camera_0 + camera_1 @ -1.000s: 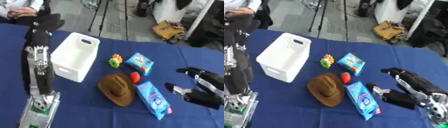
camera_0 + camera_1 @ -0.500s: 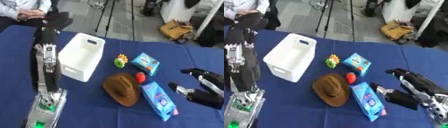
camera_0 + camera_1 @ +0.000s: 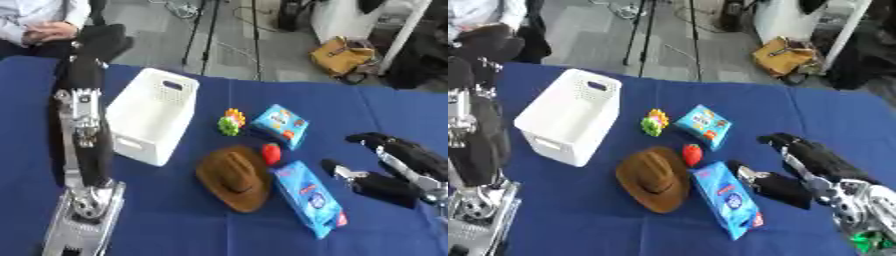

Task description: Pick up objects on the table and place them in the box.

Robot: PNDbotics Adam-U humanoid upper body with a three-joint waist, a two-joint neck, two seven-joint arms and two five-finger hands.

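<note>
While the right hand (image 3: 798, 167) is held with fingers (image 3: 776, 187) spread beside the blue pack (image 3: 726, 200), a brown hat (image 3: 654, 179) is seen near the white box (image 3: 570, 115).

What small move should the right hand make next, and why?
Probably slide the right hand left to the long blue packet: the hand is open beside it holding nothing, the packet is its nearest item, and the white box looks empty.
</note>
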